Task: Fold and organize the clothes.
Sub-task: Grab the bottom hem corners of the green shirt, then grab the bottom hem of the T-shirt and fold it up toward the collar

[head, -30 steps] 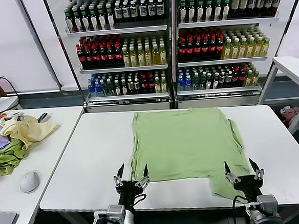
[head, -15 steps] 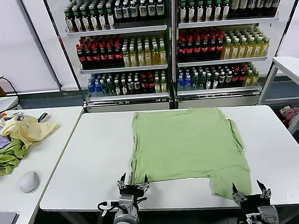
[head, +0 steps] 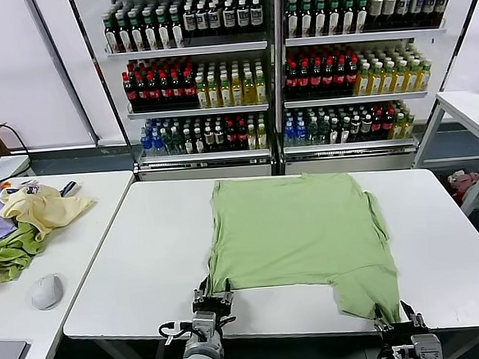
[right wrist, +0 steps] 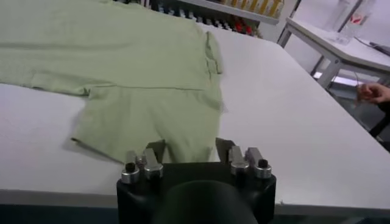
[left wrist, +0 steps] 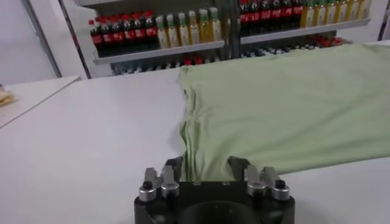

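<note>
You have the clothes (head: 301, 237) — one sage-green T-shirt — lying flat on the white worktop (head: 146, 260), spread from about 12 o'clock down to 5 o'clock in the head view. No fold shows yet, so by my reading the task is at its very start: the first grasp is under way and every fold is left to do.

At 7 o'clock, your left end effector (head: 212, 297) sits at the shirt's near left corner; in its wrist view the fingers (left wrist: 175, 170) stand partly open with the cloth edge running between them, though a firm pinch cannot be confirmed. At 5 o'clock, your right end effector (head: 394, 319) is low at the worktop's near edge, its fingers (right wrist: 157, 150) partly open astride the hanging sleeve — touching or just beside it, grip not yet certain.
</note>
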{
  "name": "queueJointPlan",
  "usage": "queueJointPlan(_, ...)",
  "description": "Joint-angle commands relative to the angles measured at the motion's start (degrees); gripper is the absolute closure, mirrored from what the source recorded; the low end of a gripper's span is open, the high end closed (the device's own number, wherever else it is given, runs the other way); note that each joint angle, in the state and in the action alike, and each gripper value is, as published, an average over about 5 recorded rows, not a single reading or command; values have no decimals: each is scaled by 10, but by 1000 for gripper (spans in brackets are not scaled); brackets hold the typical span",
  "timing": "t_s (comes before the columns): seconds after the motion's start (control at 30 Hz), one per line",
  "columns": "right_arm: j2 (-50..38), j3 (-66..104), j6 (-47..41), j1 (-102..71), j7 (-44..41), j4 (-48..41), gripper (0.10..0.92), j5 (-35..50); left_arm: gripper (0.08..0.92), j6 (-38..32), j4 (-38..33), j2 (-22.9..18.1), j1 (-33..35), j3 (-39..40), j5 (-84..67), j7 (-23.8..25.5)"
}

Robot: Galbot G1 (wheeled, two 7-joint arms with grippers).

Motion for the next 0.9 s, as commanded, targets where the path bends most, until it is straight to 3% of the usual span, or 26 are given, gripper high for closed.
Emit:
queueJointPlan(0.03, 0, -1, -6, -2, -5, -4, 669, 27, 597, 10, -6, 6, 6, -1, -26, 5)
queueJointPlan(0.27, -1, -4, 18, 2, -27, 9, 859, 37, 796, -27, -33, 13, 19, -3, -44, 10)
queueJointPlan(0.43, -3, -3, 44, 4, -44, 21, 917, 35, 901, -67, -55, 20, 24, -8, -49, 15)
queueJointPlan(0.7, -12, 0, 95, 33, -52, 33, 917, 36, 912, -102, -99, 38, 18, -17, -61, 26)
queueJointPlan(0.9, -27, 2, 108, 86, -46, 11, 917, 44, 912, -109, -95, 60, -21, -27, -84, 33)
